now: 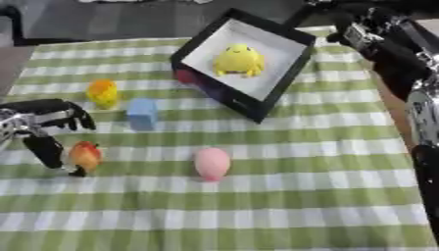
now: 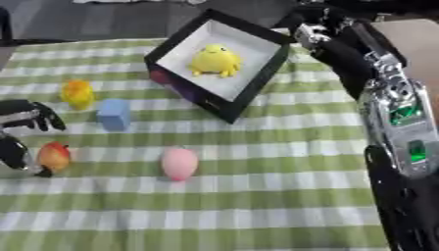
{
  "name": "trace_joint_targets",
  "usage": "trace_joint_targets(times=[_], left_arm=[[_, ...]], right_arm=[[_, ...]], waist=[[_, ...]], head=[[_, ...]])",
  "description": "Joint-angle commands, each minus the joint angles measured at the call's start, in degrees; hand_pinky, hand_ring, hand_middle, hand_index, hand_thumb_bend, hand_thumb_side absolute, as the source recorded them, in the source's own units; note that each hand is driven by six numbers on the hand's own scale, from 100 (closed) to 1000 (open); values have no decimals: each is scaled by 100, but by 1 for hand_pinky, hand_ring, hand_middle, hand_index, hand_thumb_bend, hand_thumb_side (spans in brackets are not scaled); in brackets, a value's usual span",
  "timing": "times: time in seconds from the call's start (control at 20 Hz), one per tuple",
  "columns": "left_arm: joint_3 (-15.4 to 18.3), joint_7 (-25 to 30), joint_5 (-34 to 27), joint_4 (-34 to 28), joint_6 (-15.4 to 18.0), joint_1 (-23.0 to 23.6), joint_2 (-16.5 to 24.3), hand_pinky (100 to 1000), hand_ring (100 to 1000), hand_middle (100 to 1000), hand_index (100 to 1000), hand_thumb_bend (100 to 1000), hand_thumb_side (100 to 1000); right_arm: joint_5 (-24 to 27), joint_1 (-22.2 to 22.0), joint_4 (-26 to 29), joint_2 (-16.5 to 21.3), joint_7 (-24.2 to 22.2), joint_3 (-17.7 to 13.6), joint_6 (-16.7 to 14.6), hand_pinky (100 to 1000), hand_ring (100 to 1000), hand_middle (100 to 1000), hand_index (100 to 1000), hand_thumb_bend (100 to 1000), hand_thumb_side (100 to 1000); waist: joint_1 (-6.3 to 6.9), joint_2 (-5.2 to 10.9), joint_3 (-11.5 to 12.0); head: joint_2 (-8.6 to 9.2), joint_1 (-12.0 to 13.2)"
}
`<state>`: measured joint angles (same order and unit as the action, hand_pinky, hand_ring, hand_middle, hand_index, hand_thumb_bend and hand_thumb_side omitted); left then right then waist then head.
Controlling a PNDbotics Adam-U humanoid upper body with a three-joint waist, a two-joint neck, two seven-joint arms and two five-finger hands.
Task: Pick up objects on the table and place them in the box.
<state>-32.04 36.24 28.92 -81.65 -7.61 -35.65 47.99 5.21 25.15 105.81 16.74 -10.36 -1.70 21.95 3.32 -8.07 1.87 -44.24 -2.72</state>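
While the orange-red toy [image 1: 85, 155] sits near the left edge of the checked cloth [image 1: 300, 196], the left hand [image 1: 43, 128] is wide open beside it: a dark thumb stands just beside the toy's left flank and the fingers arch above and behind it. Whether any finger actually touches the toy cannot be told, so the hand reads as open, with the toy in the gap rather than clearly pinched.

To do this step well, the hand would probably need to settle lower and bring thumb and fingers onto opposite sides of the toy's rounded body before lifting, since a small, bulging shape like this looks apt to squirt sideways out of a shallow pinch.

The toy looks smooth and soft-edged, orange shading to red, with a dark fingertip of the left hand at its base. Near it lie a pink egg-shaped piece [image 1: 212, 163], a pale blue block [image 1: 142, 113] with squared faces, and a yellow-orange figure [image 1: 103, 93]. A dark red patch marks the box's outer wall.

Further off, the black box [image 1: 283, 81] lies tilted, white inside, already holding a plump yellow frog-like toy [image 1: 237, 60].

The right arm [image 2: 390, 112] runs down the right side; its hand shows at the top right in both views.
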Motion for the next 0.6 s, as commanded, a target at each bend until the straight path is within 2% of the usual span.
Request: trace_joint_targets(times=[0.05, 0.25, 0.6], left_arm=[[104, 30, 72, -104, -13, -45, 258, 779, 759, 755, 810, 697, 209], [80, 138, 106, 63, -67, 18, 214, 744, 731, 719, 779, 646, 214], [70, 383, 370, 320, 120, 20, 55, 743, 733, 719, 777, 617, 211]], right_arm=[[-30, 57, 57, 120, -9, -5, -16, 953, 729, 776, 812, 224, 383], [-30, 61, 57, 123, -8, -7, -17, 953, 729, 776, 812, 224, 383], [-30, 63, 56, 126, -10, -9, -17, 953, 729, 776, 812, 223, 384]], waist=[[66, 57, 8], [64, 50, -1], [59, 43, -3]], head=[[12, 9], [12, 21], [12, 22]])
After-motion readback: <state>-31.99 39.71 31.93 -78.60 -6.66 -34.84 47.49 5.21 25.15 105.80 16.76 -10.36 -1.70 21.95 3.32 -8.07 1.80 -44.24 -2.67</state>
